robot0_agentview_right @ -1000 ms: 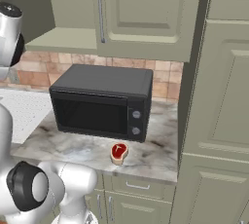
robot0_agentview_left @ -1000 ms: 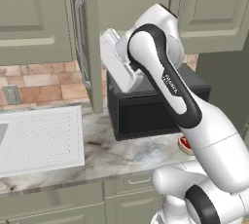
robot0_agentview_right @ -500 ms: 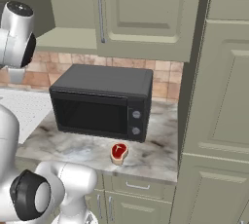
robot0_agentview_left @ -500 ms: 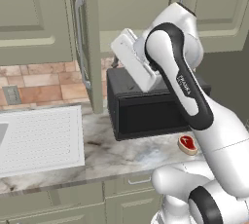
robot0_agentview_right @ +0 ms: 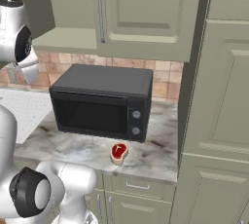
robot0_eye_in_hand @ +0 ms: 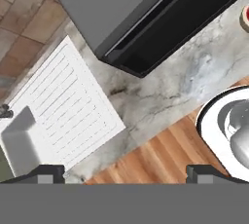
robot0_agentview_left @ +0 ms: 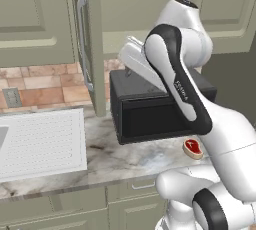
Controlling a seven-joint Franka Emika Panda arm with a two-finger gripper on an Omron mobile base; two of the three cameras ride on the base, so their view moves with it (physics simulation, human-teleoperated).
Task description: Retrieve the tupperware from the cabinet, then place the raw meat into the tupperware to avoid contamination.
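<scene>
Sage-green kitchen, marble counter (robot0_agentview_left: 115, 159). Left base view: we see the cabinet (robot0_agentview_left: 90, 39) door swung open beside the microwave (robot0_agentview_left: 150, 109); our arm is folded high before the opening, hand tilted down; raw meat (robot0_agentview_left: 193, 147) on the counter, lower right. Right base view: meat before the microwave. Hand view: gripper (robot0_eye_in_hand: 124, 174) fingertips wide apart, empty, aimed down at counter and drainboard (robot0_eye_in_hand: 68, 116). Tupperware unseen; we judge it above, inside the cabinet.
</scene>
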